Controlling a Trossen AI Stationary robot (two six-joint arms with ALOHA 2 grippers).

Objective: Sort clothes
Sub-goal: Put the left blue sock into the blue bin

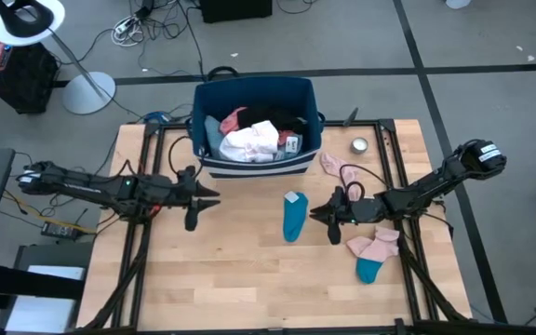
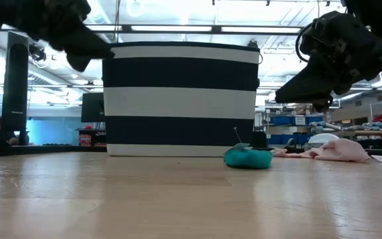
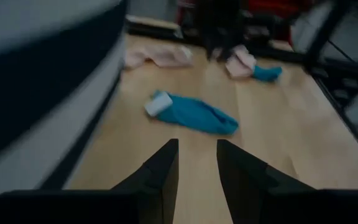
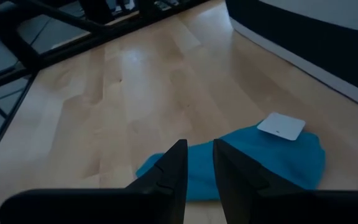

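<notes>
Pale wood-grain table (image 1: 231,279) bears one limp teal sock (image 1: 293,217).

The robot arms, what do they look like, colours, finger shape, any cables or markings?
Both arms are black and jointed. The left gripper and right gripper each end in two dark, flat, wedge-shaped fingers. The right arm's upper joint bears white markings; a black cable loops beside its wrist.
</notes>
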